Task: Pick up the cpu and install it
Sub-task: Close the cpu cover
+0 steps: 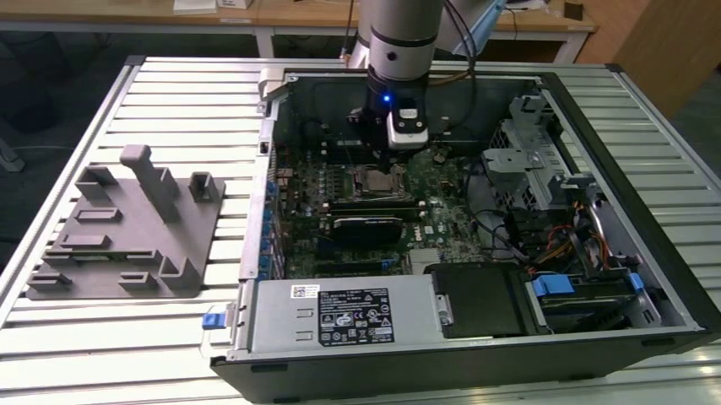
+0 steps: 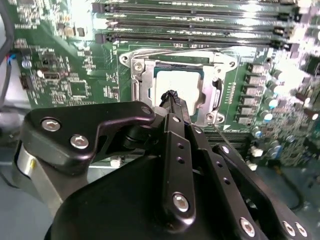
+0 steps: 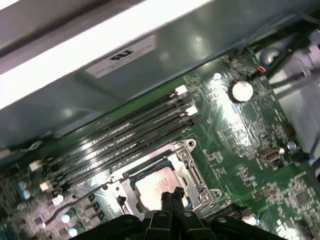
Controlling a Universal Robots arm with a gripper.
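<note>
While the arm reaches down into the open computer case (image 1: 664,278) on the slatted table (image 1: 169,93), the hand (image 2: 172,96) (image 3: 172,194) hangs directly over the motherboard's socket frame (image 2: 136,75), with the memory slots (image 2: 190,22) just beyond it. In both wrist views the two black fingertips are pressed together, with no gap between them and nothing clamped in them. The cpu (image 2: 189,84) (image 3: 149,186) lies flat inside the frame, its pale metal top facing up and its edges square to the frame's opening. The fingertips sit over the middle of that top; whether they touch it or hover just above it, I cannot tell. The grey fixture (image 1: 124,228) stands well apart, out on the table at the exterior view's left.

Judging by this, the carrying part of the task looks done and the work is at the seating stage, with the chip already in its place. Any further move here calls for a straight, gentle path. The frame's metal edges stand close around the chip, so a sideways drag or a hard push could shift it or tilt it in its seat.
</note>
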